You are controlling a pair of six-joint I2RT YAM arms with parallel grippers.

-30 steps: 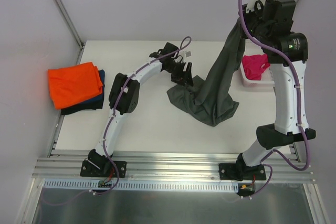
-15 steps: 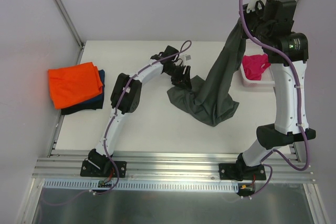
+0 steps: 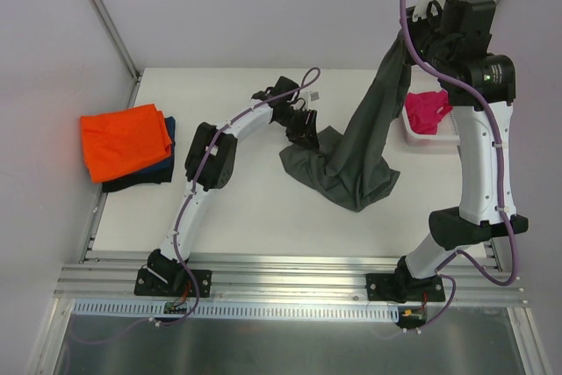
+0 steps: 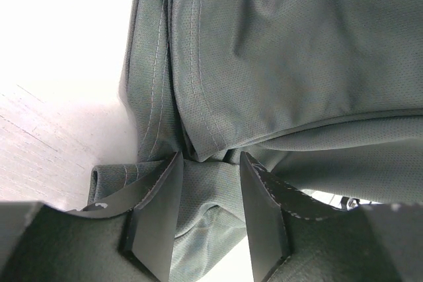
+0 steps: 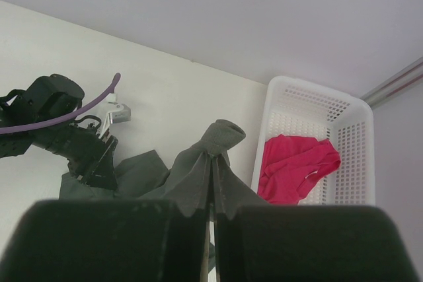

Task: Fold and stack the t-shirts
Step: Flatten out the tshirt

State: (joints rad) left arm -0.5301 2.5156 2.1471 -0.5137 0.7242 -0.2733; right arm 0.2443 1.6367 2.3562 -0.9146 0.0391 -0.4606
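Left gripper [image 4: 210, 163] stands half-open around a fold of the dark grey t-shirt [image 3: 351, 173], low on the table [image 3: 263, 208]. Right gripper [image 5: 213, 209] pinches its other end high. The step seems to be spreading the shirt; next, the left must clamp this fold firmly.

The table [image 3: 255, 217] is open along its near edge; dark grey t-shirt [image 3: 360, 169] blocks the middle, stacked shirts [image 3: 123, 140] the left edge, basket [image 3: 409, 133] the right edge.
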